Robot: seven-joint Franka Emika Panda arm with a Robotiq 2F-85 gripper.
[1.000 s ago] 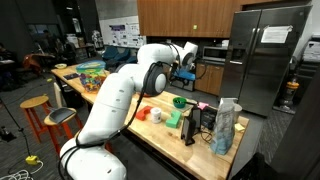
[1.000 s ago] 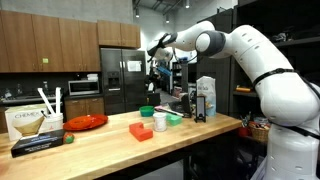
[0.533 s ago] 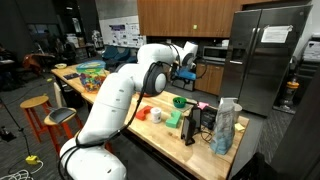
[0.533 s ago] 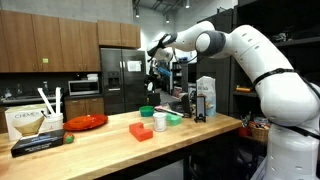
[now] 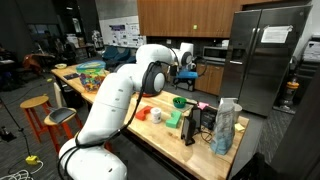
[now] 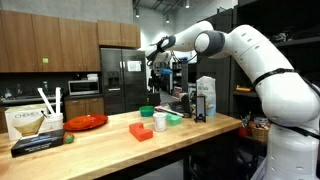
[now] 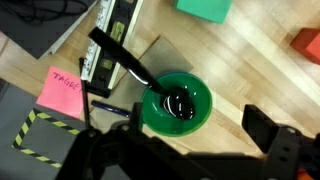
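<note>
Overhead, with the gripper spread wide and empty, hangs well clear of the table. Looks straight down on a green bowl, framed between the fingertips in the wrist view, far below. Black spoon resting inside, handle slanting out toward a pink note nearby. Same wide gap in both exterior views.

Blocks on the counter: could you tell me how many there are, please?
2. A green block at the wrist view's top edge, an orange block at its right edge; others may be hidden.
</note>
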